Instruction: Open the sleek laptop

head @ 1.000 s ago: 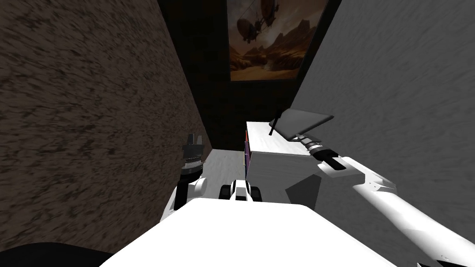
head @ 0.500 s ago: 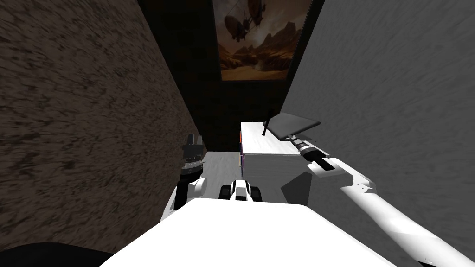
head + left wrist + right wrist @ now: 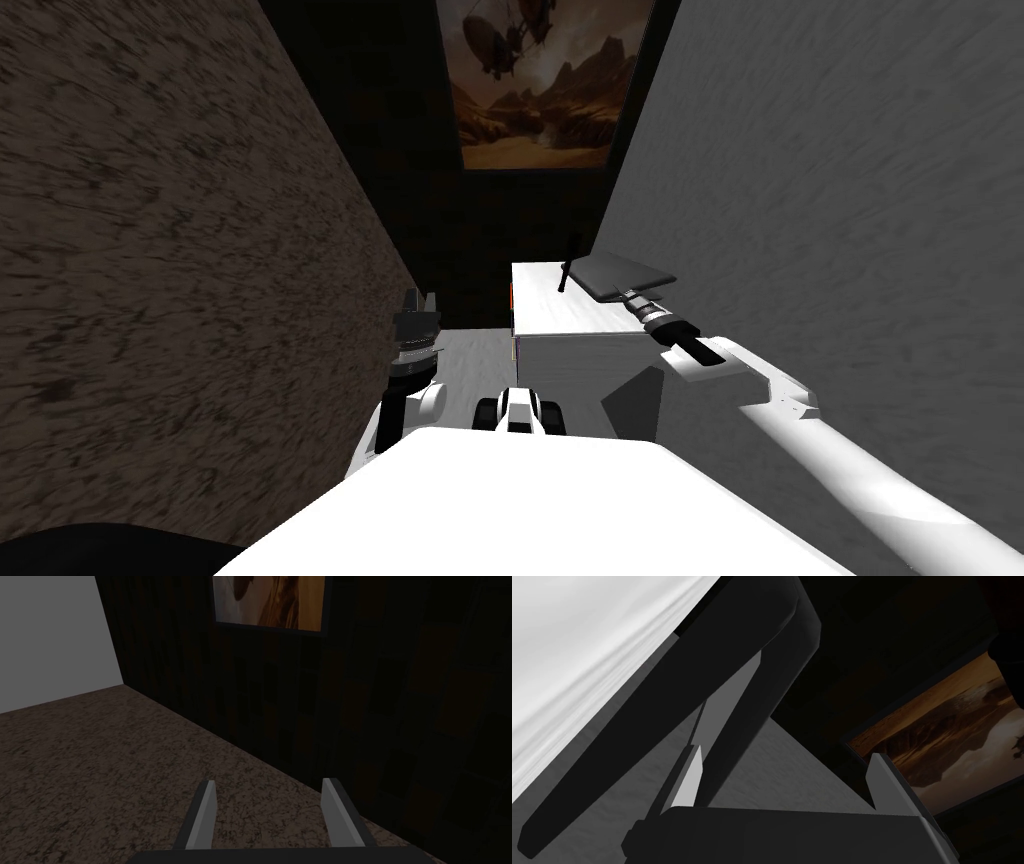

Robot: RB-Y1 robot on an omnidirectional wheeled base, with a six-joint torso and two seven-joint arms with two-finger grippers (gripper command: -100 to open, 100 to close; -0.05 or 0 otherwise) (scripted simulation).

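On top of the white counter (image 3: 570,312), at its far right end, sits the dark laptop (image 3: 622,274), lid apparently part-raised. Right arm reaches straight to it, the nearer arm. Right gripper (image 3: 786,752) jaws are wide; the laptop's edge slants across one finger (image 3: 688,781), the other stands clear. Left gripper (image 3: 267,782) hangs by the brown wall (image 3: 180,260), jaws wide.

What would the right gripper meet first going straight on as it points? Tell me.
The dark laptop: its body lies directly ahead of the right gripper, close by one of the open fingers. Nothing seems to stand between, though depth is unclear.
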